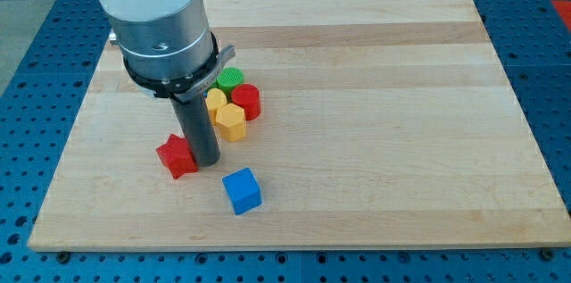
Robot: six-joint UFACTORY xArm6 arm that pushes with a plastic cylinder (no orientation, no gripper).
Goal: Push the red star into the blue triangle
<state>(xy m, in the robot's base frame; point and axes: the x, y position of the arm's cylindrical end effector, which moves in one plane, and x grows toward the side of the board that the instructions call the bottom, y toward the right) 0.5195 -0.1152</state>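
Note:
The red star [177, 155] lies on the wooden board [375, 95] at the lower left. My tip [207, 163] stands against the star's right side, touching it. A blue block [242, 190] that looks like a cube lies just below and to the right of my tip, apart from it. No blue triangle shows in the camera view; the arm's wide body hides part of the board's upper left.
Just right of the rod sits a tight cluster: a green block [230, 78], a red cylinder [247, 102], a yellow block [216, 100] and a yellow hexagon [232, 123]. The board's left edge [67, 153] is near the star.

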